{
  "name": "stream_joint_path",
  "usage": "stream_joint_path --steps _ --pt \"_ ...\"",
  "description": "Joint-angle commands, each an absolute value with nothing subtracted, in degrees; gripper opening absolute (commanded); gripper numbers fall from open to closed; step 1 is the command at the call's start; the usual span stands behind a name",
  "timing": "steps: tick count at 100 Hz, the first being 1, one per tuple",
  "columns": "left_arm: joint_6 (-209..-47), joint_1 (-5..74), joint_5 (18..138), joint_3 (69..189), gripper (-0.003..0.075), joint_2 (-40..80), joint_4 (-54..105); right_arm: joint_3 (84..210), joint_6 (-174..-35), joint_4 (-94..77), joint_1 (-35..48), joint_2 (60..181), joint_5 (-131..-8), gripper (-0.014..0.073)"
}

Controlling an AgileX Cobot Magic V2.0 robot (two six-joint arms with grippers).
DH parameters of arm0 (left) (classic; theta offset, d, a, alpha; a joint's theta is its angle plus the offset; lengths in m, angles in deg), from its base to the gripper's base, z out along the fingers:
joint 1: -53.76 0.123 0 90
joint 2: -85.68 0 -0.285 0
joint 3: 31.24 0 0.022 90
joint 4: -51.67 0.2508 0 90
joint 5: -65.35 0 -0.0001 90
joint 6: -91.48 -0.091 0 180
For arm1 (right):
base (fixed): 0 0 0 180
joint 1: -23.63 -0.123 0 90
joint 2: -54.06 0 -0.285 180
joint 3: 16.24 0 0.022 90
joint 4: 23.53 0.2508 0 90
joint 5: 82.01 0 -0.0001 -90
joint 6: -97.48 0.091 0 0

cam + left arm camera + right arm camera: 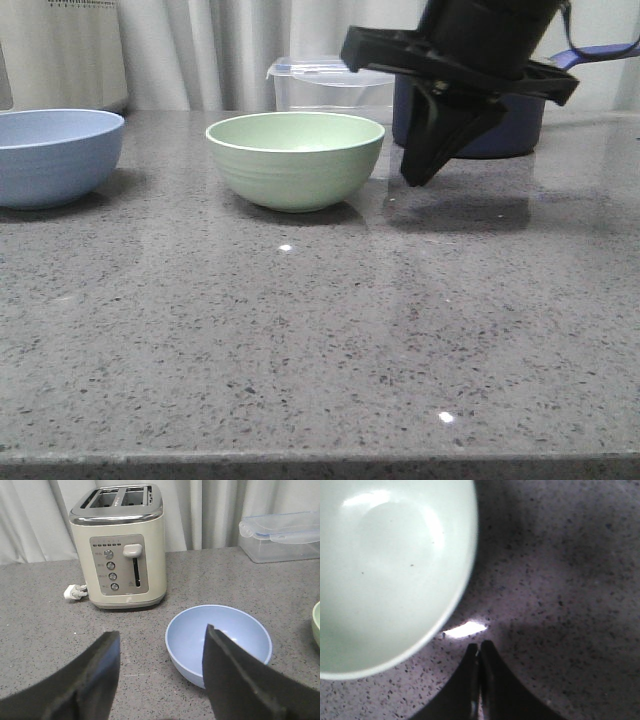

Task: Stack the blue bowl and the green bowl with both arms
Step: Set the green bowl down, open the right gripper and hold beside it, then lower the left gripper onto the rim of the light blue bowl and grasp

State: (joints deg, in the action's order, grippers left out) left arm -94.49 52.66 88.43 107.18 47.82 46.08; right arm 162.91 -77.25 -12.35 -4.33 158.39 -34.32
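The pale green bowl (296, 160) stands upright on the grey counter near the middle. The pale blue bowl (55, 155) stands at the far left, partly cut off by the frame edge. My right gripper (415, 180) hangs just right of the green bowl, fingers shut and empty, tips just above the counter. In the right wrist view the shut gripper (480, 647) points at bare counter beside the green bowl's rim (390, 575). My left gripper (162, 640) is open and empty, above the counter, with the blue bowl (218, 642) just beyond its fingers. The left arm is out of the front view.
A cream toaster (120, 545) with its plug (75, 591) stands behind the blue bowl. A clear lidded container (330, 85) and a dark navy saucepan (480, 125) stand behind the green bowl and right gripper. The counter's front edge (320, 462) runs along the bottom.
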Motion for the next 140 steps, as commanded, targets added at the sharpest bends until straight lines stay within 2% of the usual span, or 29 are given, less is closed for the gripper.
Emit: stream_joint_path --steps 1,78,109,140 --pt "-94.2 52.7 83.5 109.2 0.0365 47.3 45.8 164.1 -78.1 -11.2 -5.2 156.6 -37.5 -0.005" --pt "-94.2 52.7 85.1 110.7 0.0365 45.3 45.8 164.1 -78.1 -9.2 -5.5 156.6 -39.2 -0.005" --pt "-94.2 52.7 101.6 124.5 0.0365 28.1 45.3 164.1 -78.1 -9.2 -5.5 156.6 -39.1 -0.005" --pt "-94.2 52.7 104.7 134.7 0.0365 10.7 45.2 164.1 -78.1 -9.2 -5.5 156.6 -39.1 -0.005"
